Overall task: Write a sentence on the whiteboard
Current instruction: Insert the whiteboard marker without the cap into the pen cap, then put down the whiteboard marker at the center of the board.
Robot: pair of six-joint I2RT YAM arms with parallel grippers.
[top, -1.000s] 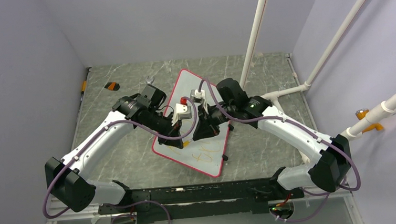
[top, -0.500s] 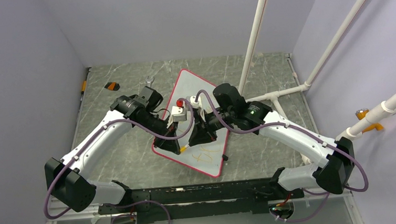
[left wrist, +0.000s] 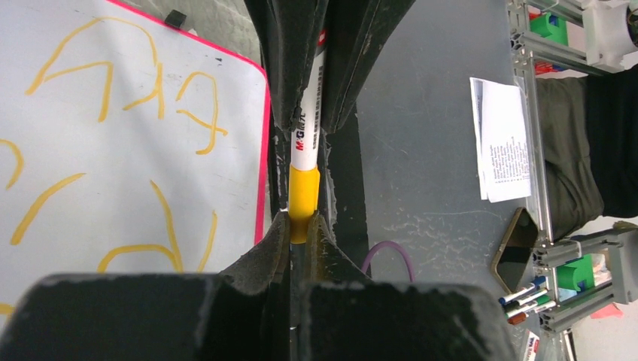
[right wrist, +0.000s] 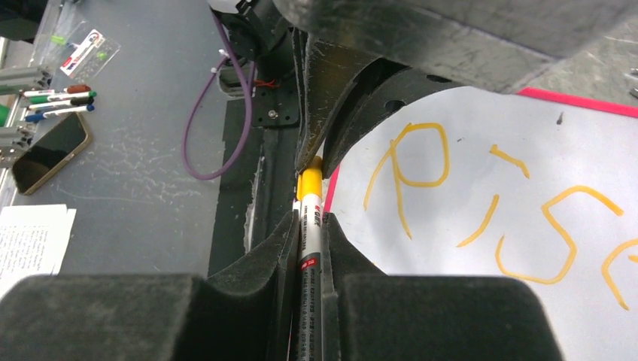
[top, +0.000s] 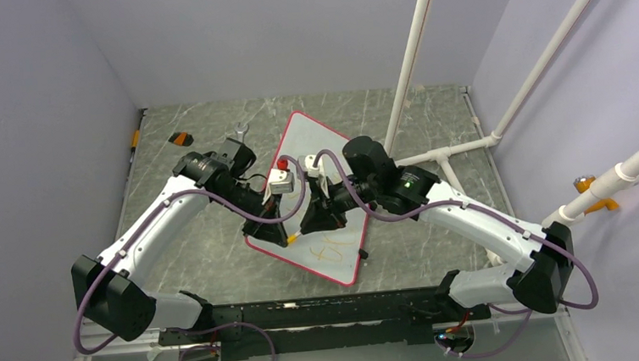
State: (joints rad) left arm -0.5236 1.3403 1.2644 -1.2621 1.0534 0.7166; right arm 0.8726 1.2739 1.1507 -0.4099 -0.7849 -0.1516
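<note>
As whiteboard [top: 303, 133] lies flat, long axis diagonal

White arm links [top: 154, 230], black joints [top: 111, 288], purple cables [top: 241, 205]; left gripper [left wrist: 301, 226], right gripper [right wrist: 310, 222] matte black, scuffed.

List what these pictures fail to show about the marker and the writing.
Marker tip: both wrist views, covered by the yellow cap.
Cap's end: left wrist view, buried in the left claw.
Marker's rear: right wrist view, swallowed by the right claw.
Sentence: top view, too small to read, partly under both claws; each wrist view crops it at the frame edge.
</note>
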